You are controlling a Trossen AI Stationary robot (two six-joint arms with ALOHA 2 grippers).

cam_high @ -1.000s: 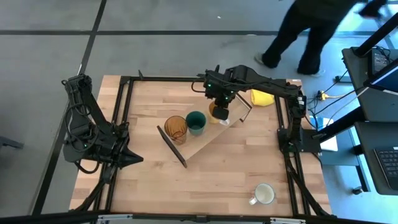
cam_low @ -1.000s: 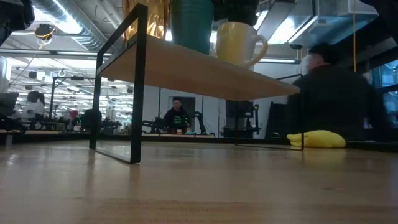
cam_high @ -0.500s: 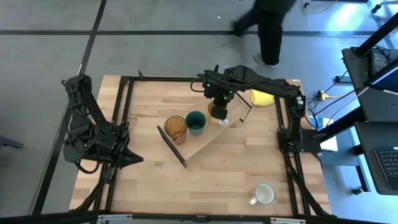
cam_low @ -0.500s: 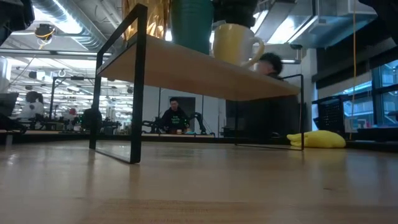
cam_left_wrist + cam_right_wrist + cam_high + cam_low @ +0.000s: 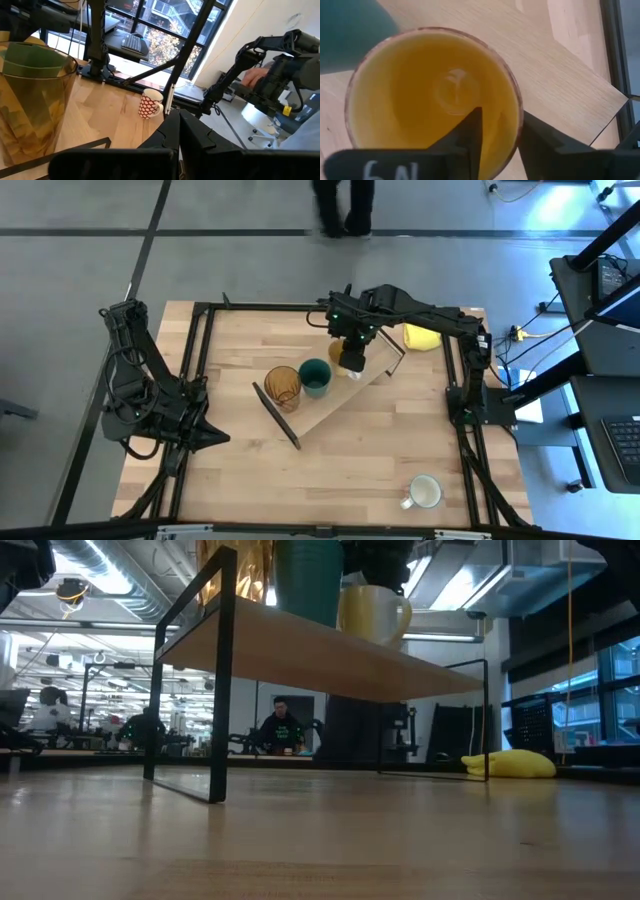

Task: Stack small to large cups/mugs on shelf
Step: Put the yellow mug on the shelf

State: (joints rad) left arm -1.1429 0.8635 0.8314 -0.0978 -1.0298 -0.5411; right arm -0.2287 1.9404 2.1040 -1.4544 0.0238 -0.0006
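Note:
The light-wood shelf (image 5: 332, 408) stands slantwise in the middle of the table. On its top stand an amber ribbed glass (image 5: 283, 385), a dark teal cup (image 5: 315, 377) and an orange mug (image 5: 372, 612), in a row. My right gripper (image 5: 350, 358) is above the mug and part open. A white mug (image 5: 423, 493) stands on the table near the front right corner. My left gripper (image 5: 205, 435) waits shut and empty at the table's left side. My right gripper straddles the orange mug's rim (image 5: 519, 107), one finger (image 5: 470, 135) inside the mug and the other (image 5: 537, 142) outside its wall. The fingers come from above, pointing down. The mug is upright with its base on the shelf top (image 5: 400, 650), close beside the teal cup.
A yellow cloth (image 5: 420, 337) lies at the table's far right, behind the shelf. The shelf's dark end panels (image 5: 277, 416) reach down to the table. A person's legs (image 5: 345, 205) show on the floor beyond the far edge. Bare tabletop lies toward the near edge.
My right gripper has slid the orange mug a little along the shelf top toward the teal cup and turned it, so that its handle shows less in the low view. The person beyond the table has walked toward the left.

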